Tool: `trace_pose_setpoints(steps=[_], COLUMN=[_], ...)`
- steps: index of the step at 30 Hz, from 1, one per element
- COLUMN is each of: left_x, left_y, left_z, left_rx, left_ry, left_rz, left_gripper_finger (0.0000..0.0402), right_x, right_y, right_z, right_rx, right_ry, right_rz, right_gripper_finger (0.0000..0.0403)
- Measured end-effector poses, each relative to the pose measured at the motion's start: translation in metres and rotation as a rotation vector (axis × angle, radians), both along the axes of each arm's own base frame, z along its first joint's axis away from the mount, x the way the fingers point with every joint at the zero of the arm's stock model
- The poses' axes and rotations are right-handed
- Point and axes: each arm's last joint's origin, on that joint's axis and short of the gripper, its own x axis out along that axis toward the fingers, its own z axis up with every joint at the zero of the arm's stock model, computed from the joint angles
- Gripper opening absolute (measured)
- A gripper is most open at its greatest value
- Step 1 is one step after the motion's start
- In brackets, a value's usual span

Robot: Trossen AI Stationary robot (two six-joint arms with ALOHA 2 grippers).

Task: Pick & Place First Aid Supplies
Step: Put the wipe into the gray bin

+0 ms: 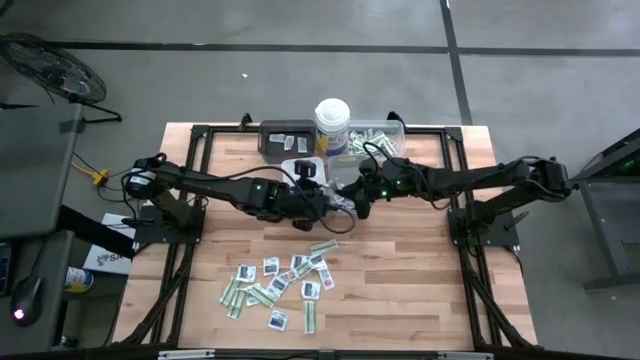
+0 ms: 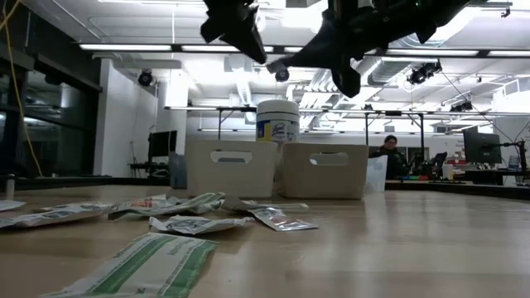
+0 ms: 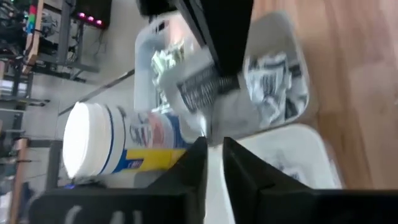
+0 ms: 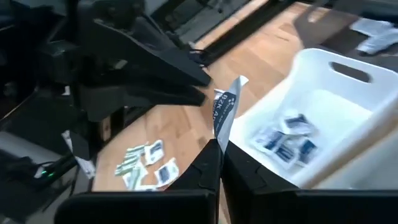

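Observation:
Both grippers meet high above the table's middle, in front of the trays. My right gripper [image 4: 219,149] [image 1: 352,198] is shut on one white sachet [image 4: 225,109] with dark print, which also shows in the left wrist view [image 3: 199,93]. My left gripper [image 3: 214,149] [image 1: 322,197] faces it from the left. Its fingers are a narrow gap apart, and their tips are at the sachet's free edge. The other supplies, white sachets and green-and-white strips [image 1: 280,285] [image 2: 186,207], lie flat on the near half of the table. My right gripper pinches the sachet by one edge [image 4: 219,135] between its two fingertips, coming from the table's right. The sachet sticks out past the fingers, lifted clear of everything. My left gripper's fingertips [image 4: 204,84] are at the opposite edge; I cannot tell whether they touch it.
Along the far edge stand a dark tray [image 1: 285,140], a tall white canister [image 1: 332,125] [image 2: 277,120] and a clear tray [image 1: 378,140] of green strips. A white tray [image 4: 348,93] holding blue-marked sachets [image 4: 286,140] sits just below the grippers. A person sits beyond the table [image 2: 389,153].

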Motion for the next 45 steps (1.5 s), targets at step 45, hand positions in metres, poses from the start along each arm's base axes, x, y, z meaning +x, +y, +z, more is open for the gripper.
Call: trace_pose_setpoints(steps=[45], left_x=[-0.127], left_y=[-0.009], left_z=[-0.121], left_rx=[-0.94], left_ry=[0.195], left_rz=[0.172], left_gripper_finger=[0.0124], right_x=[-0.018], right_y=[-0.031], right_z=[-0.05], right_rx=[0.112], right_ry=[0.458], right_rz=[-0.069], right_gripper_finger=[0.0033])
